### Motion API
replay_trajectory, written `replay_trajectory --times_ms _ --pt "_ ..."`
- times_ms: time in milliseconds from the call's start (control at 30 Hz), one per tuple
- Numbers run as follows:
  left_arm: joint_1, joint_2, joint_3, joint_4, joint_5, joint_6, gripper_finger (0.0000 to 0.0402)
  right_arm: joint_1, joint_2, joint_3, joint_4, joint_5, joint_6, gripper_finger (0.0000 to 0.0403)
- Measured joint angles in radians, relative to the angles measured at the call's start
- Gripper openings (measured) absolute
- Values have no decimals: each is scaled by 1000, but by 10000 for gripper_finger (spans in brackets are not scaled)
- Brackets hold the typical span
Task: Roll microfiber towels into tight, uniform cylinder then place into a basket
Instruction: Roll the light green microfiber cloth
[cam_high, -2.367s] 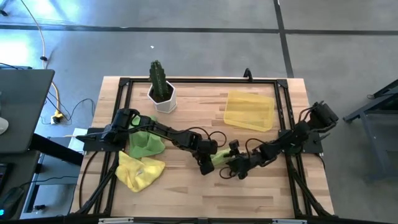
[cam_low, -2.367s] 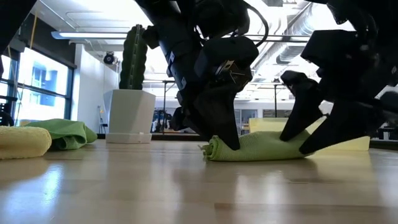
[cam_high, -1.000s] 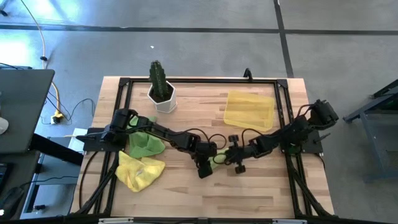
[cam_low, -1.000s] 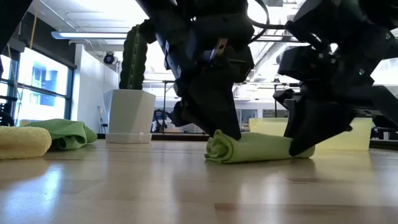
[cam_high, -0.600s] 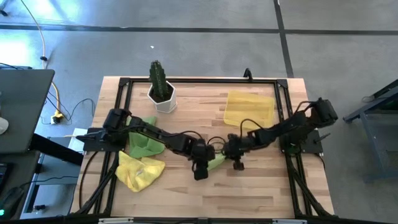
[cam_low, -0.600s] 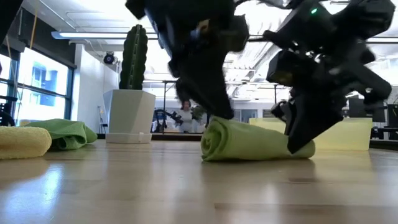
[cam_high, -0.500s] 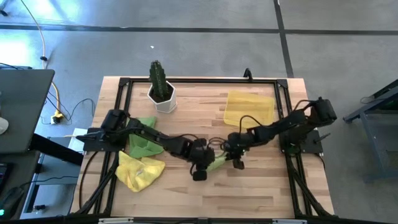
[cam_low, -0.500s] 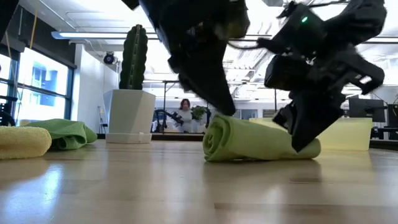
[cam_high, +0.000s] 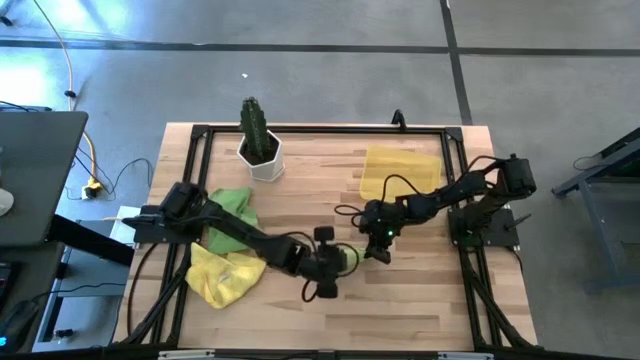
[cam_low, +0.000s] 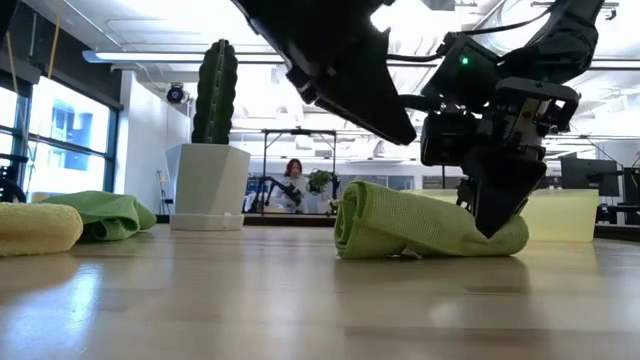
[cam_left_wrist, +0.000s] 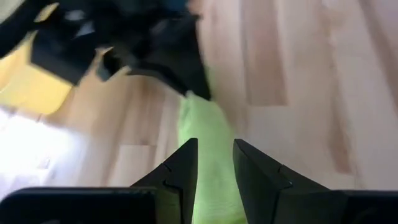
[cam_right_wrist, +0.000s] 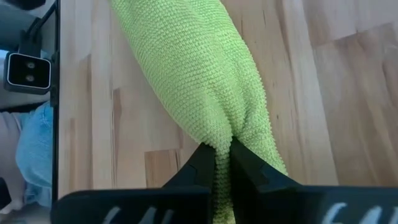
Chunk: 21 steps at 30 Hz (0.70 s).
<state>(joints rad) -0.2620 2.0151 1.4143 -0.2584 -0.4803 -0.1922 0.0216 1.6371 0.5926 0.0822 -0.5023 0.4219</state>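
Note:
A lime green microfiber towel (cam_high: 350, 257) lies rolled on the table's middle (cam_low: 420, 228). My right gripper (cam_right_wrist: 222, 155) is shut on its right end (cam_low: 495, 220). My left gripper (cam_left_wrist: 215, 163) is at the roll's left part, its fingers a narrow gap apart. In the low view the left fingertips (cam_low: 405, 130) show clear above the roll. The yellow basket (cam_high: 400, 178) stands at the far right. Another green towel (cam_high: 232, 212) and a yellow towel (cam_high: 225, 278) lie crumpled at the left. My right gripper pinches the roll's right end (cam_right_wrist: 219, 134) between its two fingers, and the cloth is creased there. The fingers (cam_low: 492, 200) come slanting down from above and from the right, roughly along the roll. The roll lies on the table along its length.
A white pot with a cactus (cam_high: 260, 145) stands at the far left. A black frame (cam_high: 320, 130) runs round the tabletop. Bare wood lies along the near edge (cam_high: 400, 320). A person (cam_low: 296, 180) shows far off in the room.
Both wrists have rolled and the towel has turned with them into a thicker roll. My left gripper has risen off the roll's top. My right gripper has gone toward the far edge, still on the roll's right end.

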Motion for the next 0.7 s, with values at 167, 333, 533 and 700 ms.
replay_trajectory --times_ms 167,333,533,700 --pt "43 23 0 2 93 -85 90 0 0 1 3 4 -1 6" --pt "60 88 0 13 183 -119 90 0 -1 1 2 14 -19 7" --pt "50 119 1 -2 185 -163 90 0 -2 2 -1 24 -53 8" --pt "45 136 3 -22 175 -197 90 0 -3 2 8 33 -173 44"
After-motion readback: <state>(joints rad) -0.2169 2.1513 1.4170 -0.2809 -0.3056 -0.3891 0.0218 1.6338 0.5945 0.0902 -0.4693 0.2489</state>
